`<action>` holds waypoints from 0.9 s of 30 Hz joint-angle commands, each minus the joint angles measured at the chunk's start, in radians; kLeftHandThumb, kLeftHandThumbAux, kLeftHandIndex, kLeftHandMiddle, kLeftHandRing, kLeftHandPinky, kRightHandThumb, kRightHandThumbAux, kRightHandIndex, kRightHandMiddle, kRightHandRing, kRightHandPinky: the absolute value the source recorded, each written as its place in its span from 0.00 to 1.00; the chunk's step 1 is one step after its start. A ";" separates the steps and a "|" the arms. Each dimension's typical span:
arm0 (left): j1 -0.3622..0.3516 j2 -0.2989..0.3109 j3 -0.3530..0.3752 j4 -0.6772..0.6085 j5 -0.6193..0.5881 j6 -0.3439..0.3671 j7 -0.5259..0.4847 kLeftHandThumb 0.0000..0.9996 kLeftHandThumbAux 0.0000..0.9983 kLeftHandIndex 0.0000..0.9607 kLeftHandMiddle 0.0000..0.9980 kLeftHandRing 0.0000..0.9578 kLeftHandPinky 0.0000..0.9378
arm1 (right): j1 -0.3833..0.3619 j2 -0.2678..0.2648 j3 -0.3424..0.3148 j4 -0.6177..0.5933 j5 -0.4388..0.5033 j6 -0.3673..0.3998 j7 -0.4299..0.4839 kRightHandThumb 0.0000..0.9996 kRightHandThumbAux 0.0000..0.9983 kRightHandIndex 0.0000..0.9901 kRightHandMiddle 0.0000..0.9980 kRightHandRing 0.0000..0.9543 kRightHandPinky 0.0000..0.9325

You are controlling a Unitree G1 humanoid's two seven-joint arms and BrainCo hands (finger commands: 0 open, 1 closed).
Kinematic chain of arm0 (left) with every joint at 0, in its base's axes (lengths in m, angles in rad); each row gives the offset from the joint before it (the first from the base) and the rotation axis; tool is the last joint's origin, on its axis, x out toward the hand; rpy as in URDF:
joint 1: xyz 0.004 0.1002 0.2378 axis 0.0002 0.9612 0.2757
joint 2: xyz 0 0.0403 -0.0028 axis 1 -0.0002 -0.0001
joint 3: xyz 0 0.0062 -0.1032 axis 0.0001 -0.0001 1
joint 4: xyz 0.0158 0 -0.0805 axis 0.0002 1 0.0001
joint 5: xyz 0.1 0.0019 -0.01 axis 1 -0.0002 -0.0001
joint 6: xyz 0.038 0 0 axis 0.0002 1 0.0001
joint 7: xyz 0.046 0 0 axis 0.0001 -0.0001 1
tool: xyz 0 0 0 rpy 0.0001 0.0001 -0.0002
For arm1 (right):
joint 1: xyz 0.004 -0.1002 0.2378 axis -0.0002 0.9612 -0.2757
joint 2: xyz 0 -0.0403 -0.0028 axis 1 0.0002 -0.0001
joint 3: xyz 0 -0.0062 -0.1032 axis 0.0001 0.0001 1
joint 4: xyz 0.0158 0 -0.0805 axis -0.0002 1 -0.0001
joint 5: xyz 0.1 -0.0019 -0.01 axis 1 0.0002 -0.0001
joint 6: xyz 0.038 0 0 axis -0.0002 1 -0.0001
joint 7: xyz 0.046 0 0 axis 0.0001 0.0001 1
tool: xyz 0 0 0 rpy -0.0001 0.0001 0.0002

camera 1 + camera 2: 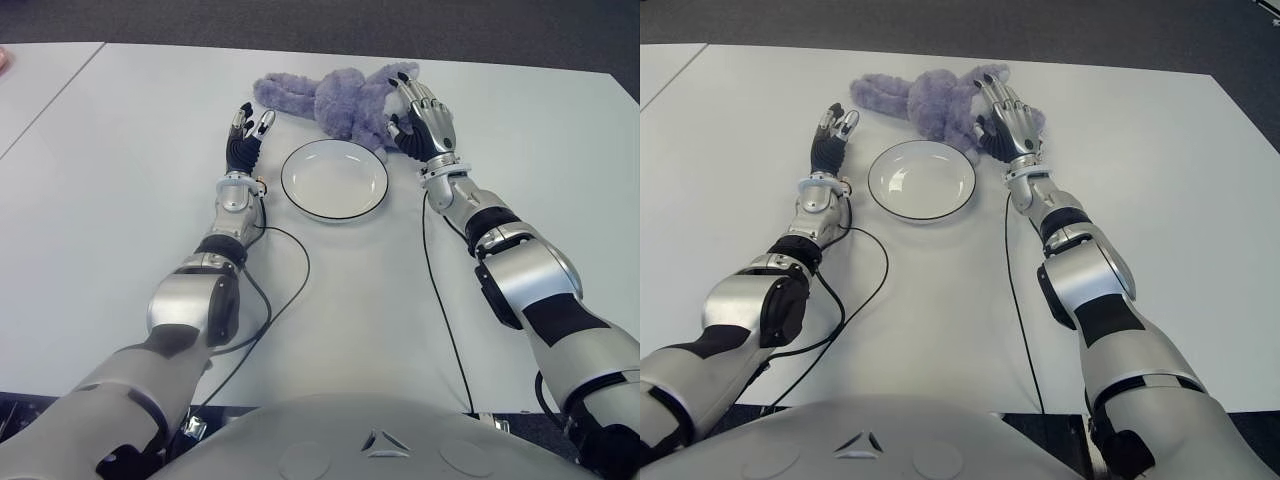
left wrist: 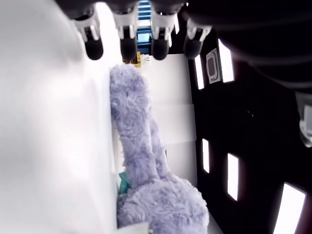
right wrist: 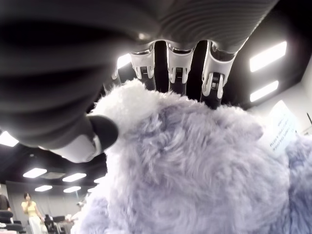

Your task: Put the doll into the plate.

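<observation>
A fluffy purple doll [image 1: 335, 100] lies on the white table [image 1: 120, 200], just beyond the white plate [image 1: 334, 180], which holds nothing. My right hand [image 1: 420, 115] is at the doll's right end, fingers stretched over the fur. In the right wrist view its fingers [image 3: 178, 68] reach straight across the doll [image 3: 195, 170], and the thumb [image 3: 97, 134] sits beside the fur, not closed on it. My left hand [image 1: 248, 135] shows left of the plate with open fingers, just short of the doll's long limbs [image 2: 136, 126].
Thin black cables [image 1: 290, 290] trail from both wrists across the table toward me. A seam to a neighbouring table [image 1: 50, 100] runs at the far left. The table's far edge [image 1: 500, 68] is just beyond the doll.
</observation>
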 commanded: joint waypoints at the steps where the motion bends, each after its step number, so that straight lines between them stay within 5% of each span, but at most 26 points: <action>1: 0.177 -0.067 -0.015 0.136 0.020 0.112 0.018 0.00 0.37 0.00 0.01 0.01 0.02 | 0.031 0.011 0.027 0.008 -0.026 0.001 0.004 0.63 0.52 0.00 0.00 0.03 0.20; 16: 0.177 -0.067 -0.014 0.136 0.024 0.119 0.022 0.00 0.36 0.00 0.02 0.02 0.04 | 0.008 0.009 0.049 0.011 -0.029 0.085 0.063 0.34 0.40 0.00 0.00 0.01 0.00; 27: 0.177 -0.069 -0.018 0.135 0.028 0.110 0.026 0.00 0.37 0.00 0.02 0.02 0.03 | 0.002 0.007 0.053 0.010 -0.027 0.112 0.094 0.31 0.40 0.00 0.00 0.06 0.00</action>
